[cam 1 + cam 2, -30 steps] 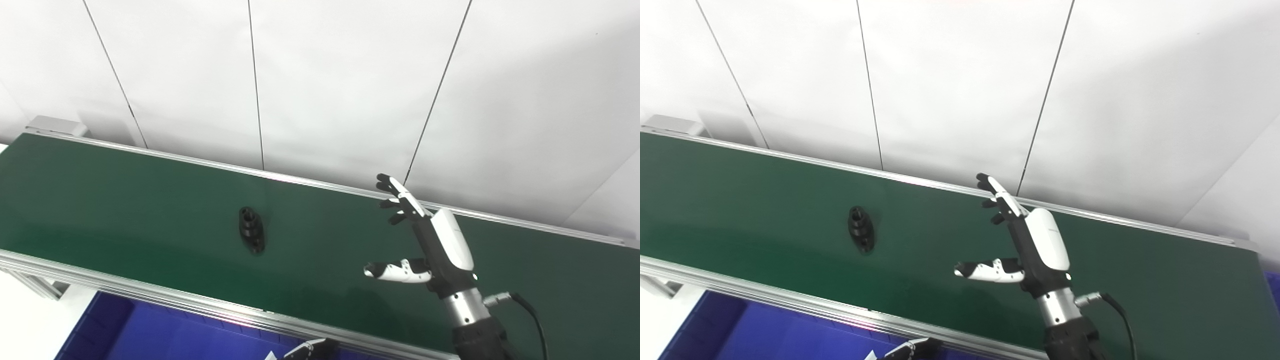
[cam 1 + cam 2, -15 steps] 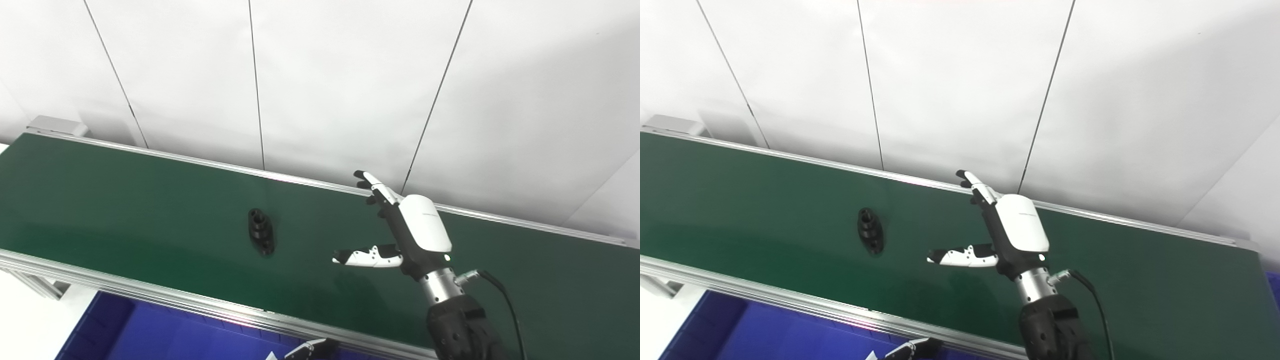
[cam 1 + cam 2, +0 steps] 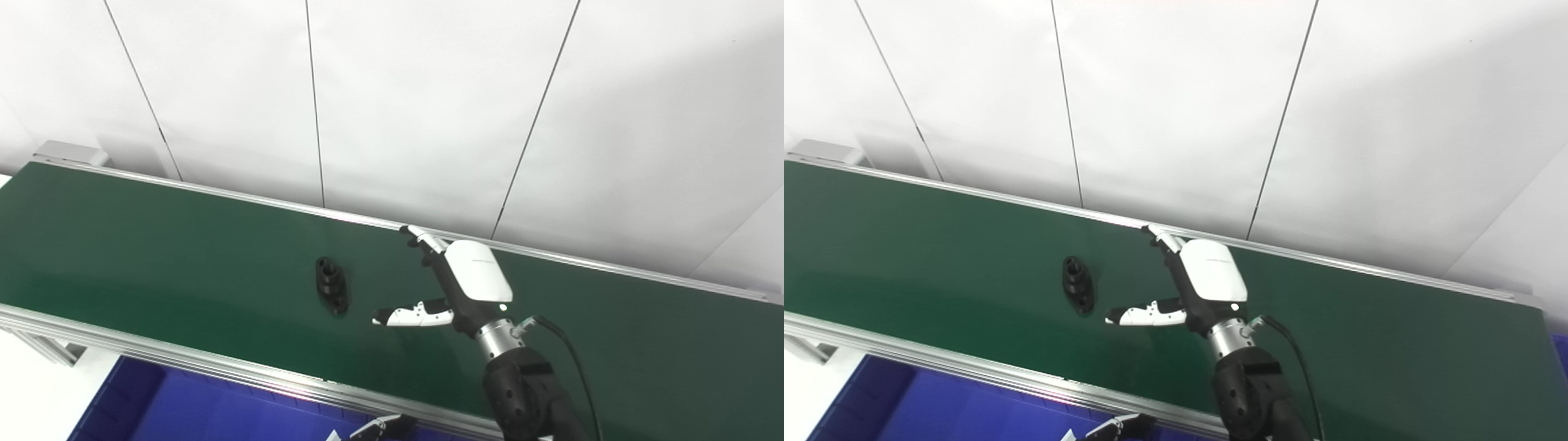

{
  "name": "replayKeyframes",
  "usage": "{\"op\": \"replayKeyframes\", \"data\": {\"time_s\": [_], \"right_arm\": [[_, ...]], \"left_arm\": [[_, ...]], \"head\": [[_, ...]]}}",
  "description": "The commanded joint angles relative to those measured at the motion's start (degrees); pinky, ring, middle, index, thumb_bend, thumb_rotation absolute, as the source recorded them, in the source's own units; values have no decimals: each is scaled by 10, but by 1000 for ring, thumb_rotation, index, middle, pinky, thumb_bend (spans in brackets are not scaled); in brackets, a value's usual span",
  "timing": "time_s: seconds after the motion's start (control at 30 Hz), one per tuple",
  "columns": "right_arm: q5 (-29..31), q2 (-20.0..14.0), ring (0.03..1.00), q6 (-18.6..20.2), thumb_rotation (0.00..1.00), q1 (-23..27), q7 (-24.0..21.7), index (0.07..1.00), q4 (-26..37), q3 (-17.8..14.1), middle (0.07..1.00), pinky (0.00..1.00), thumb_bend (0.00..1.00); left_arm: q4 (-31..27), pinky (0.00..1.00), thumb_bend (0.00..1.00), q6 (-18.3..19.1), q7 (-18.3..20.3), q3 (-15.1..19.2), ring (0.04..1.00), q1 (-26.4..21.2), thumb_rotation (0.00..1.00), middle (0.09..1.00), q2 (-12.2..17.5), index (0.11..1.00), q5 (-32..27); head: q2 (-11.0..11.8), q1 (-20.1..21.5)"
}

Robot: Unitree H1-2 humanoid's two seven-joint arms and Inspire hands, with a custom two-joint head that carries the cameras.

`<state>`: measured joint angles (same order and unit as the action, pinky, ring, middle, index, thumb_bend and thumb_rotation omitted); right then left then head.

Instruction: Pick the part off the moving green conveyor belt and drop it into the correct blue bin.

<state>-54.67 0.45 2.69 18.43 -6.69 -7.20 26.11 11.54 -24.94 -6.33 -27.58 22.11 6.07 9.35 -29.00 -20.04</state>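
A small black part (image 3: 331, 285) with a round boss lies on the green conveyor belt (image 3: 153, 245), left of centre. Just to its right, my right hand (image 3: 450, 285) hovers over the belt, open, fingers stretched toward the far rail and thumb pointing left at the part with a short gap between them. Only the fingertips of my left hand (image 3: 380, 427) peek in at the bottom edge, below the belt's near rail, so its state is unclear. A blue bin (image 3: 184, 404) sits below the near rail at bottom left.
Aluminium rails run along both long sides of the belt, the near one (image 3: 184, 361) between belt and bin. A white panelled wall (image 3: 429, 110) stands right behind the far rail. A black cable (image 3: 569, 349) loops off my right wrist.
The part has ridden the belt a little to the right. My right hand has swung left and lower toward it, closing most of the gap, still open.
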Motion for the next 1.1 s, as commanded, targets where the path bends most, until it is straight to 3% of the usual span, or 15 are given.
{"op": "replayKeyframes", "data": {"time_s": [0.0, 0.3, 1.0, 1.07], "right_arm": [[-4, 14, 661, 9, 839, 23, 24, 860, 1, 4, 766, 486, 959], [-26, 26, 617, 38, 839, 36, 48, 830, -38, 24, 732, 462, 963], [-42, 32, 473, 130, 815, 64, -7, 798, -73, 62, 686, 312, 954], [-45, 33, 439, 140, 797, 68, -8, 793, -80, 66, 643, 294, 949]], "left_arm": [[-6, 745, 1000, -19, 19, -25, 837, -4, 964, 848, -31, 843, 8], [-7, 730, 1000, -20, 11, -32, 831, -6, 967, 845, -29, 841, 13], [-20, 739, 1000, -19, 18, -30, 839, 9, 971, 854, -25, 847, 10], [-21, 739, 1000, -19, 19, -29, 839, 10, 970, 855, -25, 843, 8]], "head": [[-1, -1], [-1, -3], [-6, 2], [-6, 2]]}}
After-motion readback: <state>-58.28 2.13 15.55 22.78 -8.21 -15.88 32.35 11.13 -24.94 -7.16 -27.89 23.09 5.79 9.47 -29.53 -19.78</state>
